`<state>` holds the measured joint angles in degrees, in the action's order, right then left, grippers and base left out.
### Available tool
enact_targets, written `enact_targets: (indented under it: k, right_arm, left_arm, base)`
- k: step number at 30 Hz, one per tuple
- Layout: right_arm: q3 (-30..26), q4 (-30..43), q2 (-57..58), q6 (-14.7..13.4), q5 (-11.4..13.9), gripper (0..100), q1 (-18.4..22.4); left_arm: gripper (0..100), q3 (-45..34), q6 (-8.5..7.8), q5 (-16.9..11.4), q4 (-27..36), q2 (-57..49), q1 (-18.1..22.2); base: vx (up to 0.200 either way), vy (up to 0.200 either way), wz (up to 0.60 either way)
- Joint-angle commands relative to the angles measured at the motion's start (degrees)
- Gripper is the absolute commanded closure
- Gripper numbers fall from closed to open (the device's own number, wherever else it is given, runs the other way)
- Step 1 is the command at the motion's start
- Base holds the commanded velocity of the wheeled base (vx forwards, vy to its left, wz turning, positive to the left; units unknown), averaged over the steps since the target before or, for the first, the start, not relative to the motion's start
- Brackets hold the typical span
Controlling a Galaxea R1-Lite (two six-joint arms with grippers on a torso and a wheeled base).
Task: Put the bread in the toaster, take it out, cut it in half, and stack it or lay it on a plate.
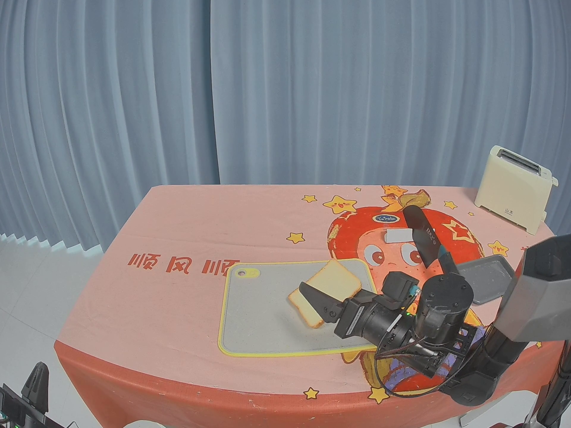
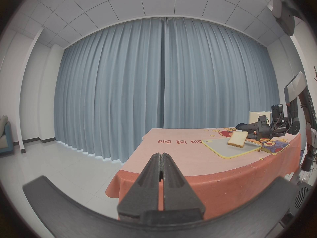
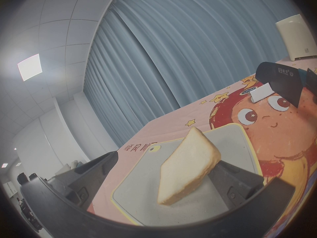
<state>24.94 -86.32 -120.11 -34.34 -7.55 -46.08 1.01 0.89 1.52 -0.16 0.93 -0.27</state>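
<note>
Across the near right corner of the table (image 1: pixel 178 227), the right arm lies low and nearly level, its wrist over the cloth and the right gripper (image 3: pixel 163 164) pointing out over the grey cutting board (image 1: pixel 262 316). Its fingers (image 3: pixel 95 172) stand wide apart. The bread (image 1: pixel 329 285) sits between them, tilted, with its lower edge on the board and its back leaning against the farther finger. Beyond the arm, a black knife (image 1: pixel 423 233) stands beside a small white block (image 1: pixel 397 235), with a dark tray (image 1: pixel 491 276) near it and the toaster (image 1: pixel 514 188) at the far right corner. The left gripper (image 2: pixel 161 159) hangs off the table's near left side, below its edge, fingers pressed together on nothing.
</note>
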Motion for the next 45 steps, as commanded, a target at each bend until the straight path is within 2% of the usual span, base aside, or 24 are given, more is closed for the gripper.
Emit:
enact_targets:
  k: [1, 7, 10, 16, 21, 25, 33, 36, 38, 39, 45]
  right_arm:
    - [1.43, 2.47, -0.38, 0.06, 0.08, 0, -0.50]
    - [3.71, 7.04, 0.14, 0.59, 0.25, 0, -0.94]
    - [8.02, 16.36, 3.48, 2.00, 0.34, 0, -0.68]
    - [16.54, 37.54, 10.60, 1.56, 0.60, 0, -0.77]
    - [19.44, 49.50, 14.91, 1.29, 0.34, 0, -1.03]
    - [19.62, 54.86, 17.63, -0.29, 0.16, 0, -1.64]
    - [18.65, 60.48, 24.75, -3.01, 0.08, 0, -1.03]
    - [18.21, 65.84, 27.57, -3.19, 0.16, 0, -0.77]
    - [18.04, 66.90, 28.09, -3.19, 0.08, 0, -0.77]
    - [17.60, 70.06, 29.59, -3.19, 0.08, 0, -0.77]
    - [17.42, 71.29, 33.81, -2.57, -0.10, 0, 1.43]
  left_arm:
    - [100, -1.01, 0.16, -0.03, -0.02, -0.05, 0.00]
    - [100, -1.01, -0.10, -0.03, -0.02, -0.05, 0.00]
    - [100, -1.01, -0.01, -0.03, -0.02, -0.05, 0.00]
    - [100, -1.01, -0.01, 0.06, -0.02, -0.05, 0.00]
    - [100, -1.01, -0.01, -0.03, -0.02, -0.05, 0.00]
    - [100, -1.01, -0.01, -0.03, -0.02, -0.05, 0.00]
    - [100, -1.01, 0.08, -0.03, -0.02, -0.05, 0.00]
    - [100, -1.01, 0.16, -0.03, -0.02, -0.05, 0.00]
    - [100, -1.01, 0.16, -0.03, -0.02, -0.05, 0.00]
    - [100, -1.01, 0.08, -0.03, -0.02, -0.05, 0.00]
    - [100, -1.01, -0.10, -0.03, -0.02, -0.05, 0.00]
  base:
    - [0.000, 0.000, 0.00]
    - [0.000, 0.000, 0.00]
    - [0.000, 0.000, 0.00]
    - [0.000, 0.000, 0.00]
    - [0.000, 0.000, 0.00]
    - [0.000, 0.000, 0.00]
    - [0.000, 0.000, 0.00]
    - [0.000, 0.000, 0.00]
    - [0.000, 0.000, 0.00]
    - [0.000, 0.000, 0.00]
    - [0.000, 0.000, 0.00]
